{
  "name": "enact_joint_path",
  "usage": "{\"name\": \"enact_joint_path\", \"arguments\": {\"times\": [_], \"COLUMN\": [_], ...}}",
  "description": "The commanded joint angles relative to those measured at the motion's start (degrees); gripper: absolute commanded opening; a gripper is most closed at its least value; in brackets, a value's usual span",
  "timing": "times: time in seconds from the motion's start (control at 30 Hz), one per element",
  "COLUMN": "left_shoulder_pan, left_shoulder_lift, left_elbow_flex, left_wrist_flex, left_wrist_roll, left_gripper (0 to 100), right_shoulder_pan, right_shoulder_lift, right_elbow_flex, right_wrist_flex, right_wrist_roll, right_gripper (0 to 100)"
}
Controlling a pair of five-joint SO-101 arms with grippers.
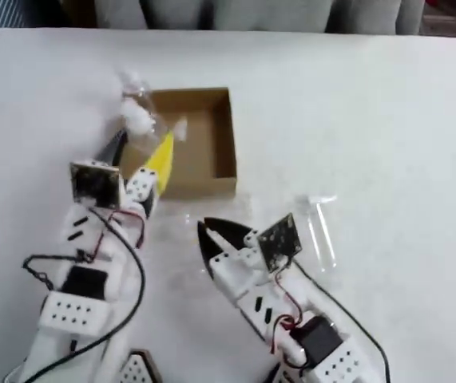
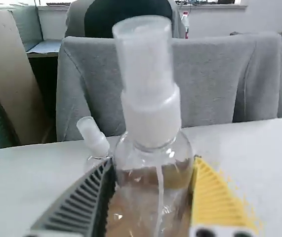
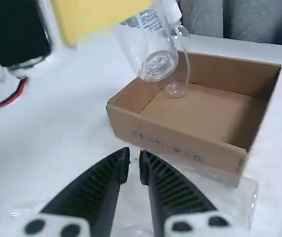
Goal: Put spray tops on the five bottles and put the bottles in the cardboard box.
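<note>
Held bottle: a clear bottle (image 2: 153, 190) with its white spray top (image 2: 148, 98) fitted, upright in the air above the left wall of the cardboard box (image 1: 226, 144).
Why there: the top is on, so I judge this to be the drop-off step, with the bottle lined up to go down inside the box.
Left end effector (image 2: 153, 165): clenched on the bottle's body, the grey finger on one side and the yellow finger on the other. The grip is below the neck, which leaves the top free.
Second bottle (image 3: 175, 90): inside the box, close under the held one. It leans, and it also carries a top.
Loose bottle (image 1: 321, 227): on its side on the desk (image 1: 387, 104), well apart from the box. I cannot tell whether it has a top.
Right end effector (image 3: 133, 165): low over the desk, just in front of the box. Its black fingers are drawn almost together with only a thin slit between them, and they grasp nothing.
Progress: early by my reading, with one bottle boxed and one about to be.
</note>
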Motion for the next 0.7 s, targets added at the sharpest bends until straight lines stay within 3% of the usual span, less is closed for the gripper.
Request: {"name": "enact_joint_path", "arguments": {"times": [0.0,0.5,0.67], "left_shoulder_pan": [-0.6,-6.5,-6.3], "left_shoulder_lift": [6.1,32.0,38.8], "left_elbow_flex": [-0.7,-14.7,-15.2], "left_wrist_flex": [-6.2,-9.1,-17.1], "left_wrist_roll": [-3.8,-3.4,-3.3], "left_gripper": [2,2,2], "right_shoulder_pan": [0.8,0.8,0.9], "right_shoulder_lift": [-0.4,-0.4,-0.4], "right_elbow_flex": [0.4,0.4,0.4], "right_wrist_flex": [0.4,0.5,0.5], "right_wrist_roll": [0.2,0.2,0.2], "right_gripper": [1.5,1.5,1.5]}}
